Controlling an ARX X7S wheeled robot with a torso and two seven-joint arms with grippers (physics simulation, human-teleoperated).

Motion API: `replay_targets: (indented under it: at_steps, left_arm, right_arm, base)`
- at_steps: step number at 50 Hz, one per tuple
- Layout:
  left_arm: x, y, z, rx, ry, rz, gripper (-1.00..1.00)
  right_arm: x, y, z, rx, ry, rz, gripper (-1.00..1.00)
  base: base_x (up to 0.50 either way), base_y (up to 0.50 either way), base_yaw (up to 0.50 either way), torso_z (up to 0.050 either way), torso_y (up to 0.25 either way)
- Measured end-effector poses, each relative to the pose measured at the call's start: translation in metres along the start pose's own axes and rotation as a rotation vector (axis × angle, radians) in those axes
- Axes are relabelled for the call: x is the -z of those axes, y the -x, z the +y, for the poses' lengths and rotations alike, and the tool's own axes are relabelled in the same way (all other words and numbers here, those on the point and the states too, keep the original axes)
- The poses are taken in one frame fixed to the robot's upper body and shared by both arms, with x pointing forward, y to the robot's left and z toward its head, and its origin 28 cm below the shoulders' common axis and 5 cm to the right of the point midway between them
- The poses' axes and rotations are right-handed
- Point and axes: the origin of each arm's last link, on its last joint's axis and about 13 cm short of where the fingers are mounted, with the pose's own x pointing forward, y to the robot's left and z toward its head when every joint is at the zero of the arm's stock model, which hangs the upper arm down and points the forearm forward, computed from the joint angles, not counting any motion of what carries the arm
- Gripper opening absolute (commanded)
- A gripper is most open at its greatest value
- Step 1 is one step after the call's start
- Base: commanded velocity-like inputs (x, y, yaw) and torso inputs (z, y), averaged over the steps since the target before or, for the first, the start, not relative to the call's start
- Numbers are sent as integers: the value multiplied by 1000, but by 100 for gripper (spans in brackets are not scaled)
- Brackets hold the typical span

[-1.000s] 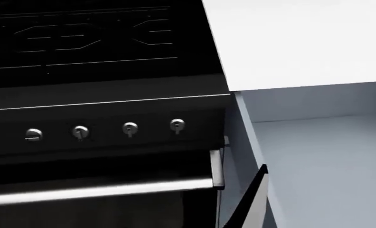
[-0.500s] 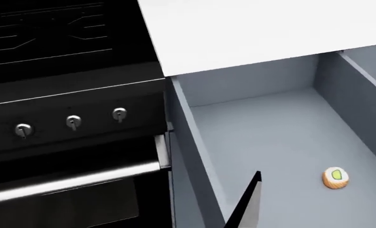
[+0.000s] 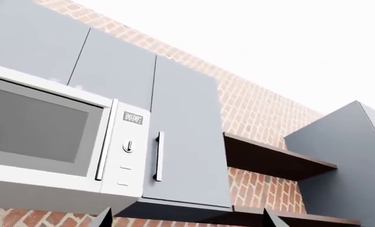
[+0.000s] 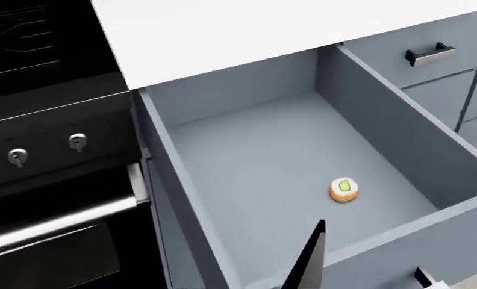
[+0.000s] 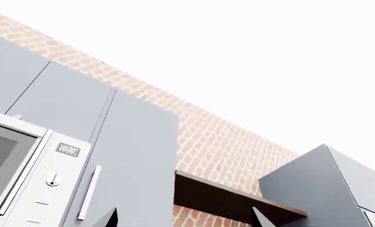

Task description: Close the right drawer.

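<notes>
In the head view the right drawer stands pulled far out from under the white counter. It is a deep blue-grey box, with its front and a dark bar handle at the lower right edge. A small sushi roll lies on its floor. One dark gripper finger rises at the bottom edge over the drawer's near part; which arm it belongs to I cannot tell. Both wrist views point up at the wall cabinets. The left gripper and the right gripper are open and hold nothing.
A black oven with knobs and a steel handle stands left of the drawer. A narrower grey drawer with a black handle is to the right. Overhead are a white microwave, grey cabinets, a brown shelf and a brick wall.
The head view has swung right: the oven slid to the left and the whole open drawer, its sushi roll and its front handle came into sight. The dark finger stays at the bottom edge.
</notes>
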Motion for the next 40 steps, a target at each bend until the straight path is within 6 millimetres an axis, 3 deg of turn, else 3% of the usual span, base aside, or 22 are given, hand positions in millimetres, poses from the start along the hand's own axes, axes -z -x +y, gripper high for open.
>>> replay_targets:
  at_steps: [40]
  left_arm:
    - [1,1,-2,7,1,7,100]
  right_arm:
    - [1,2,0,-3,3,3,100]
  base:
    - [-88,57,-500,0,0]
